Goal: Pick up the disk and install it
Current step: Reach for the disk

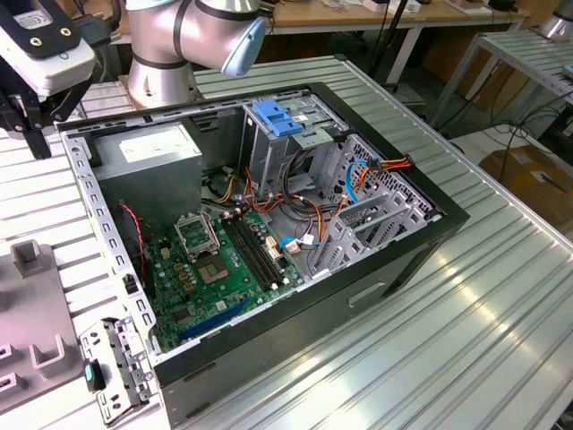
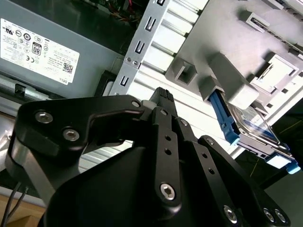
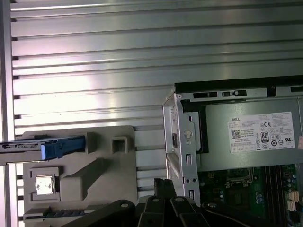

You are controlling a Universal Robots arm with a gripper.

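Progress: nothing done yet, pick-up and install both remain | gripper (image 2: pixel 161 97): we see it drawn closed and empty, beside the open computer case (image 1: pixel 376 291) | disk (image 3: pixel 57 147): on edge in the grey holder (image 3: pixel 94 175), apart from the gripper.

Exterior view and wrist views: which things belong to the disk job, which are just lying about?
Job: flat dark hard drive with blue plastic rails, in the grey plastic fixture; black metal gripper; open black computer case.
Lying about: grey boxy power supply; green motherboard; orange cables.
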